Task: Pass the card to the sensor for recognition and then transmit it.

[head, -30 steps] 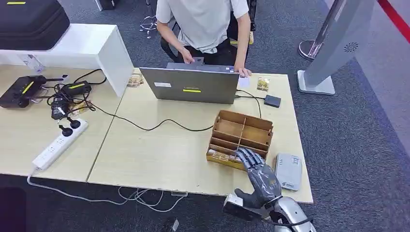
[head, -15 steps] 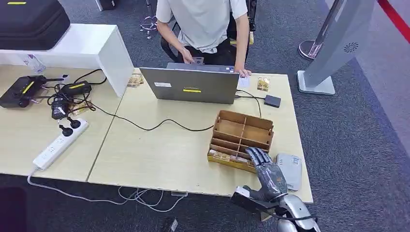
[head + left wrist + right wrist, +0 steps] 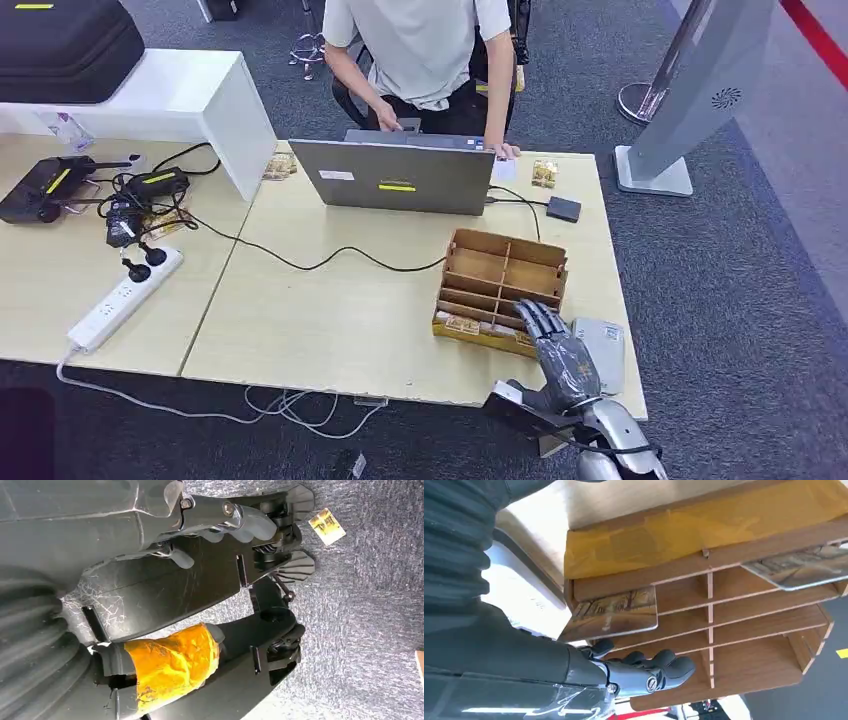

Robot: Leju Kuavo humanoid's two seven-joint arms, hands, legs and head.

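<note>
At the near right corner of the bench (image 3: 330, 300), the right robot hand (image 3: 565, 360) (fingers spread, holding nothing) has slid rightward along the wooden organizer (image 3: 500, 275).

2 cards (image 3: 611, 611) with a brown picture on them stand in the front slots of the wooden box (image 3: 500, 275) on the counter (image 3: 330, 310). The flat grey sensor (image 3: 605, 350) lies on the counter just beside the box, near the counter's edge.
</note>
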